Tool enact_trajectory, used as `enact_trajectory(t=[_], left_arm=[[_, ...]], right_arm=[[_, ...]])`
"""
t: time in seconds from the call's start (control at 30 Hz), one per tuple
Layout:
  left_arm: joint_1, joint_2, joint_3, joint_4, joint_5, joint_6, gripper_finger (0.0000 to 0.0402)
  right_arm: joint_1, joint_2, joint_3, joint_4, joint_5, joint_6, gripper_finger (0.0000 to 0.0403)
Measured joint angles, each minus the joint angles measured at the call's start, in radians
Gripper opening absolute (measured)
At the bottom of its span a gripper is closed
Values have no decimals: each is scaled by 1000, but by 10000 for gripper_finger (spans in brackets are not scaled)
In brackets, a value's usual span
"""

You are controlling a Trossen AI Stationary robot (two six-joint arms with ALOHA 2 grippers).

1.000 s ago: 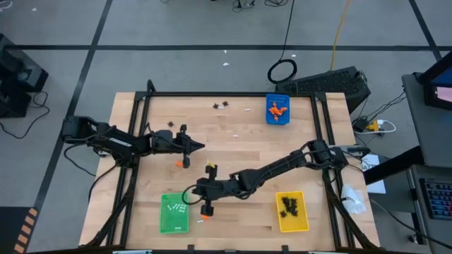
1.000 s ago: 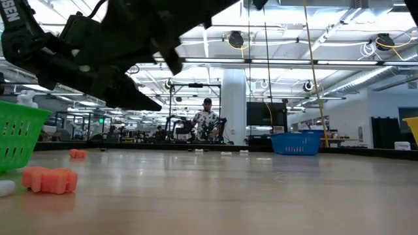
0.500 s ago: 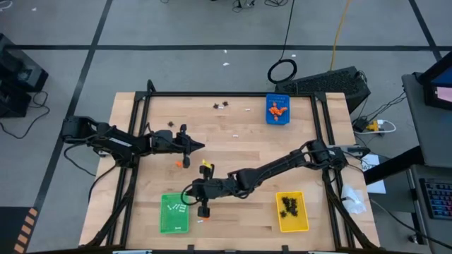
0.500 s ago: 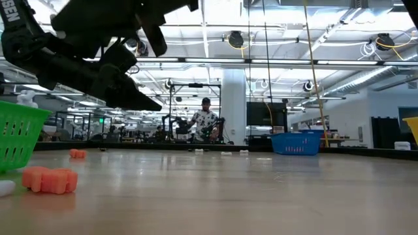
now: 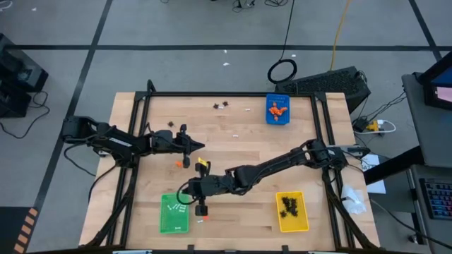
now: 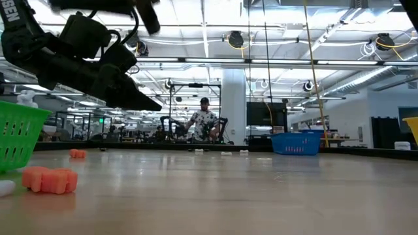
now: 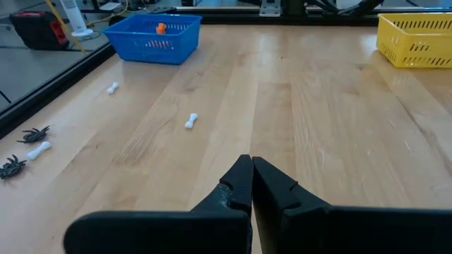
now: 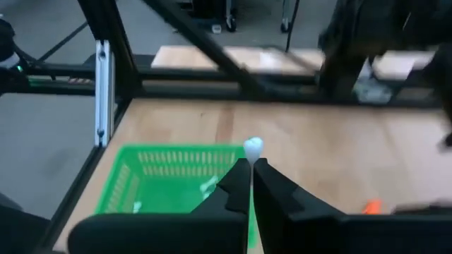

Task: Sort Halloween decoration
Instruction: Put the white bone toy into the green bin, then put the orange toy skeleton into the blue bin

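While the right pincer [image 8: 251, 168] pinches a white bone-like stick [image 8: 253, 147] in its closed tips beside the green tray [image 5: 174, 212], the left pincer [image 7: 251, 166] hangs closed and empty above the desk [image 7: 318, 120], loose bones [image 7: 191, 121] and spiders [image 7: 34, 133] lying beyond.

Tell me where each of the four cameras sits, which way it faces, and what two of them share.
High view: overhead, looking straight down; both arms show, left gripper and right gripper.
Low view: table height, looking level across the table; an arm hangs above.
Left wrist view: looks past its shut fingers toward the blue tray.
Right wrist view: its fingers pinch a white bone over the green tray.
Shared: high and right wrist views both show the green tray.
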State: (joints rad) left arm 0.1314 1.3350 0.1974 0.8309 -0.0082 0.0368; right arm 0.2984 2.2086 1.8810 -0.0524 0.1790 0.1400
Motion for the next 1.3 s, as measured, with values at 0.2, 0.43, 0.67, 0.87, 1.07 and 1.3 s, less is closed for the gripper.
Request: enact_trajectory(t=[0.2,0.43,0.67,0.87,1.07,1.3], left_arm=[[0,0,0,1,0,0,8],[0,0,0,1,0,5,8],[7,0,0,-3,0,3,8],[7,0,0,-3,1,3,8],[7,0,0,-11,3,2,8],[7,0,0,-14,4,-1,8]], right_arm=[[-35,-2,143,-163,0,-96,1],[-47,17,159,-175,-54,-79,0],[-22,94,157,-146,-79,-31,0],[-15,131,159,-84,-89,3,0],[-15,170,157,-83,-107,24,0],[-15,168,157,-111,-99,-21,0]])
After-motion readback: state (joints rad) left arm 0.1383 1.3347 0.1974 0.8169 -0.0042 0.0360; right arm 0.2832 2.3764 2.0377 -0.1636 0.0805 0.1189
